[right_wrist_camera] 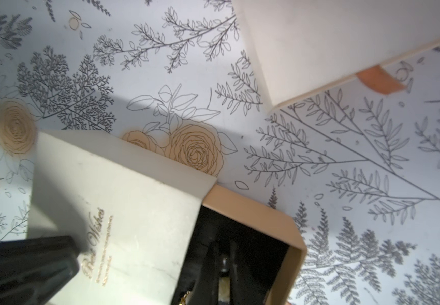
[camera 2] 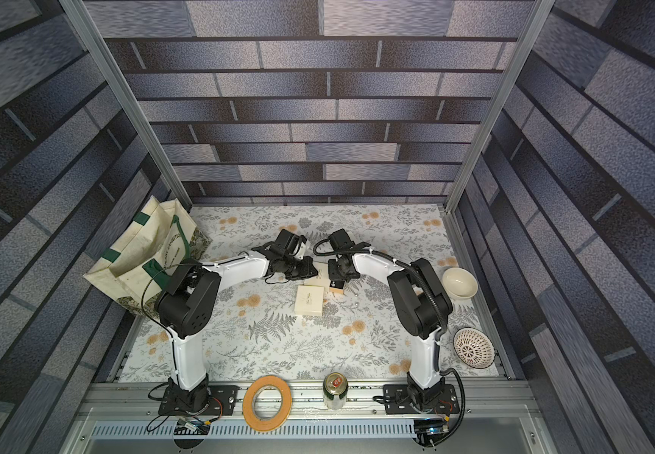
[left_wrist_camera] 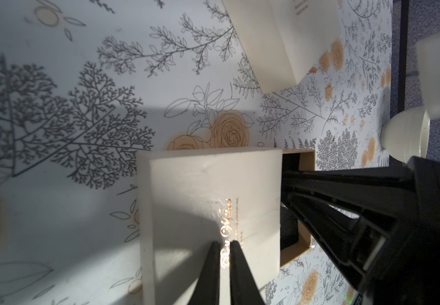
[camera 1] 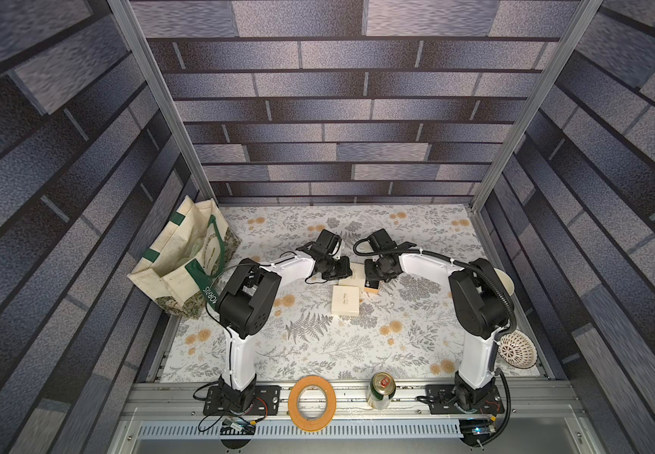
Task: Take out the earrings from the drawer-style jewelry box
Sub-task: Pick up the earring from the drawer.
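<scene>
L gripper: am holding jaws clenched, nothing btwn, tips pressing on top of cream box sleeve. Second cream box sitting just beside, toward arm bases. Tan drawer sticking out on sleeve's R side, black lining showing. R gripper: am reaching into drawer, fingers pinching small pale earring. Gold bit lying nearby in drawer.

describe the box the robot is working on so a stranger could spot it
On the floral table, look at the middle, where the two arms meet. The one meant is the cream box under the left gripper, farther from the arm bases than the closed box. It alone has a tan drawer pulled out, with the right gripper reaching into it.
</scene>
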